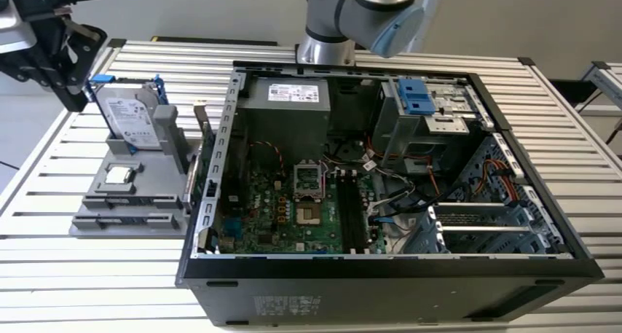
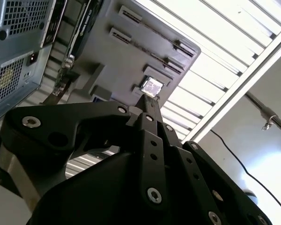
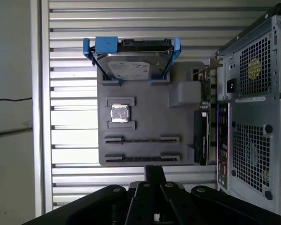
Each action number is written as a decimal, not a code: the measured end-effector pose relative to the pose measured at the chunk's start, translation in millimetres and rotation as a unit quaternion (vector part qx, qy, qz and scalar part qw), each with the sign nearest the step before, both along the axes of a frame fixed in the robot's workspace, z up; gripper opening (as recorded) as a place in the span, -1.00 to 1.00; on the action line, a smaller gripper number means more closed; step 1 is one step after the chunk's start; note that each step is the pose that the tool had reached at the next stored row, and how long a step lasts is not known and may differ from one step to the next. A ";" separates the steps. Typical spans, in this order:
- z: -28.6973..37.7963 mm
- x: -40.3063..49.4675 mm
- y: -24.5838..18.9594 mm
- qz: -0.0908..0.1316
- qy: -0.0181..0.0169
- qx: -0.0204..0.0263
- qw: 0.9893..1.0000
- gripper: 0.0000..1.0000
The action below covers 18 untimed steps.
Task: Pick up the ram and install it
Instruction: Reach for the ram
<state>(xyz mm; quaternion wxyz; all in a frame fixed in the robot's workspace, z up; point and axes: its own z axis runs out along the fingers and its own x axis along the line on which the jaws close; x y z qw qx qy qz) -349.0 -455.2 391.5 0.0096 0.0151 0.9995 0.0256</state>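
Closed gripper (image 1: 71,96) hangs beside the white-labelled hard drive (image 1: 131,118).

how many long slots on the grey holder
2: one slot next to the processor chip, a second slot parallel to it, by the grey holder's edge. None looks hidden.

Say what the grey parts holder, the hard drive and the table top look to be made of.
Grey parts holder: matt, even grey with moulded slots and blocks, probably plastic.
Hard drive: silvery case with a dull sheen, apparently bare metal; its blue rails look like plastic.
Table top: pale ribbed slats with a soft shine, likely aluminium.
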 end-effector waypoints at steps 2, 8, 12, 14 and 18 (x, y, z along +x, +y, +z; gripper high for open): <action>0.0 -0.2 -1.9 0.000 0.000 0.000 1.000 -1.00; -0.1 -0.6 -7.3 0.000 0.000 0.000 1.000 -1.00; -0.2 -0.8 -10.9 0.000 0.000 0.000 1.000 -1.00; -0.2 -0.9 -12.9 0.000 0.000 0.000 1.000 -1.00; -0.3 -1.1 -17.0 0.000 0.000 0.000 1.000 -1.00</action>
